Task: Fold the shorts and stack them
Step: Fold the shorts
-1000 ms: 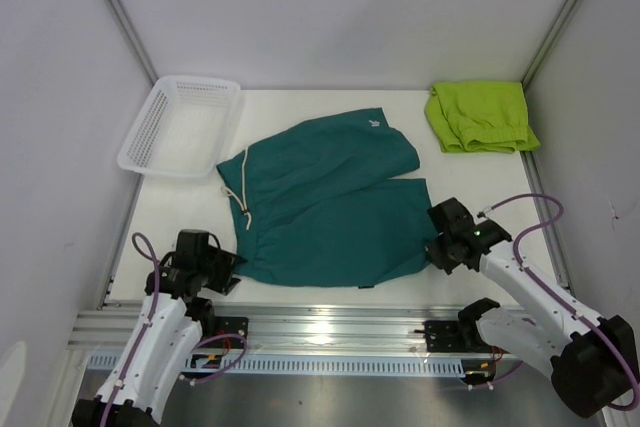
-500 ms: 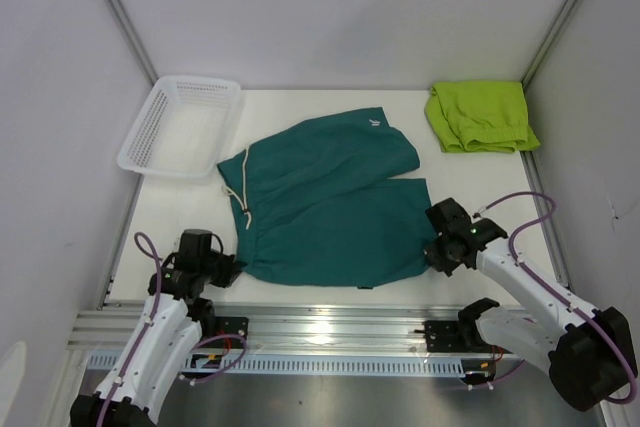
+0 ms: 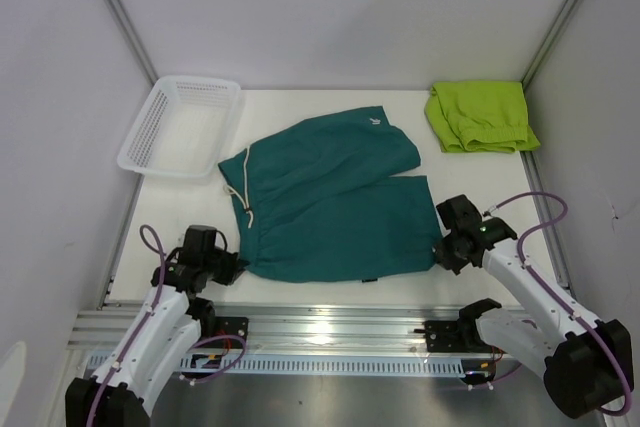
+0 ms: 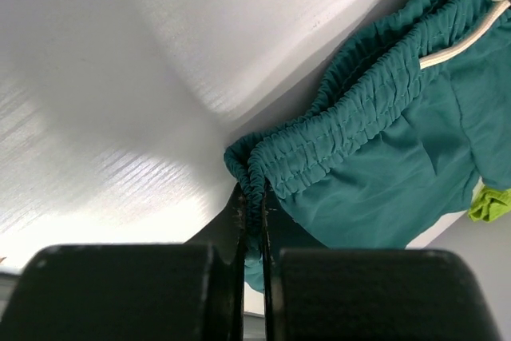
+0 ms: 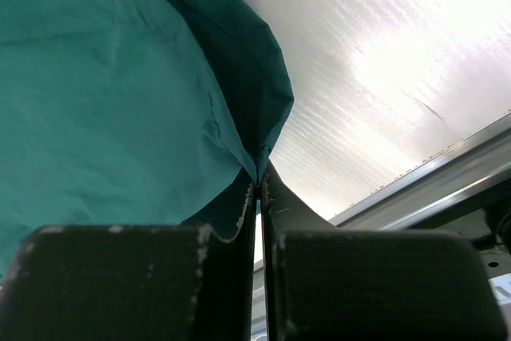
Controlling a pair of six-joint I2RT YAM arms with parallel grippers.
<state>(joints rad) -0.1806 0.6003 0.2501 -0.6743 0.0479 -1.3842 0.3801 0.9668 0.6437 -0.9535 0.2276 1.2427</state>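
The dark teal shorts lie spread out mid-table, white drawstring at their left. My left gripper is shut on the gathered waistband corner at the shorts' near left. My right gripper is shut on the leg hem corner at their near right. The lime green shorts lie folded at the far right corner, and a bit of them shows in the left wrist view.
A white mesh basket stands at the far left of the table. White walls enclose the table on three sides. A metal rail runs along the near edge between the arm bases.
My left gripper moved in to the waistband corner and shut on it. My right gripper, holding the hem, drew slightly right, tightening the shorts' near edge.
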